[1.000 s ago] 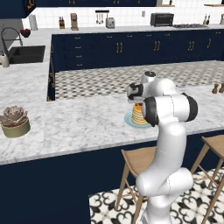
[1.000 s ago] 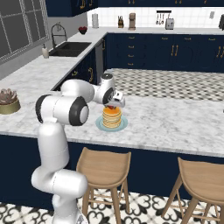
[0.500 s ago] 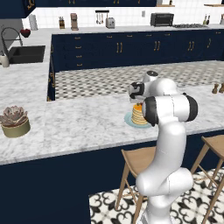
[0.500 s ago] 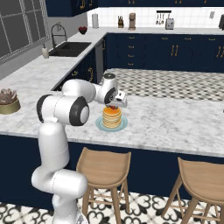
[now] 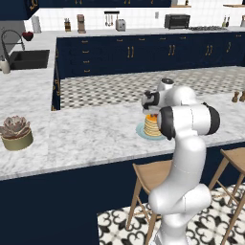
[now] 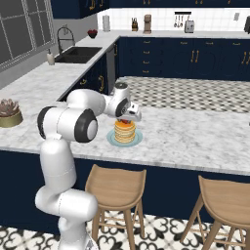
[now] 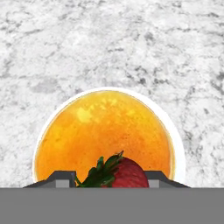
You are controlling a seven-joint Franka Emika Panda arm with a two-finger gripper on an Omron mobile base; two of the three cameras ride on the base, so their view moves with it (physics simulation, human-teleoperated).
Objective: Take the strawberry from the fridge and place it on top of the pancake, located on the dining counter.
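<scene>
no brand, label or lettering can be read anywhere in these pictures; the appliances on the far counter are too small to make out any marks.

in the hand view the strawberry [image 7: 124, 174] sits at six o'clock, its red body and green leaves lodged between the two dark fingertips [image 7: 61, 178], one at about seven o'clock and the other at about five. the fingers are drawn in partway and pinch the strawberry from both sides. directly behind it, from the centre down toward six o'clock, lies the round golden top of the pancake [image 7: 103, 135], with the pale rim of the plate [image 7: 177, 148] curving round from nine through twelve to four o'clock. whether the fruit touches the pancake cannot be told from this view.

in the left base view the gripper [image 5: 151, 109] hangs right over the pancake stack [image 5: 153, 125], which stands on the dining counter [image 5: 86, 134]. in the right base view the gripper [image 6: 128, 117] sits just above the stack [image 6: 125, 131], and a speck of red shows at the fingers. a potted succulent [image 5: 16, 132] stands well apart at nine o'clock on the same counter.
</scene>
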